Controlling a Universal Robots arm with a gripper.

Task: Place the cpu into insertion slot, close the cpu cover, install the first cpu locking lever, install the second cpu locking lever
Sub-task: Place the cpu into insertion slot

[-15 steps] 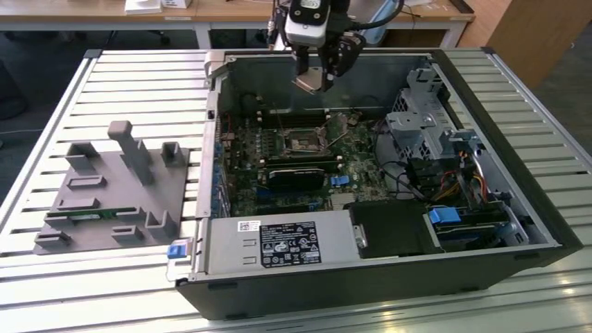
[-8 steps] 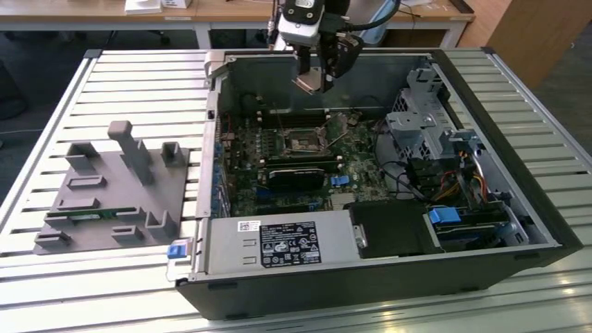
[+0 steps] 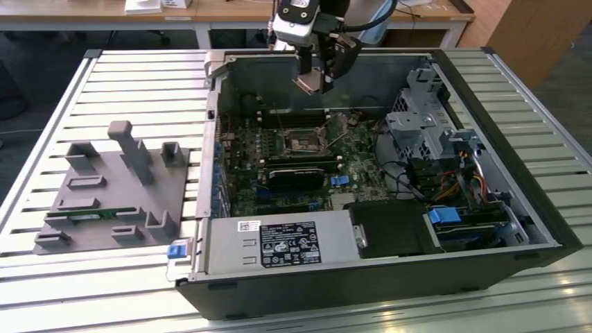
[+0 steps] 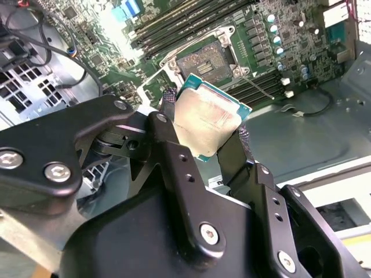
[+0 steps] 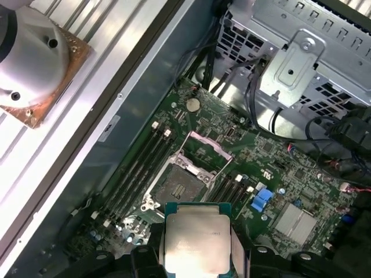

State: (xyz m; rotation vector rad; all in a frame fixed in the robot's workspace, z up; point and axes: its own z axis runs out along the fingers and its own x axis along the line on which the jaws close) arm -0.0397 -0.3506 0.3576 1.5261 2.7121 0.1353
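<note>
At top centre of the exterior view, the gripper (image 3: 315,80) clamps the cpu (image 4: 208,117). Lower in frame, the uncovered insertion slot (image 3: 303,143) sits between memory slots (image 3: 298,168).

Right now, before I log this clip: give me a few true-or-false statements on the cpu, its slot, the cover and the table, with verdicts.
1. The gripper holds the cpu. True.
2. The cpu sits in the insertion slot. False: it hangs above the slot, which is empty.
3. The cpu cover is closed over the slot. False: it stands open.
4. A grey fixture lies outside the computer case, on the exterior view's left. True.
</note>
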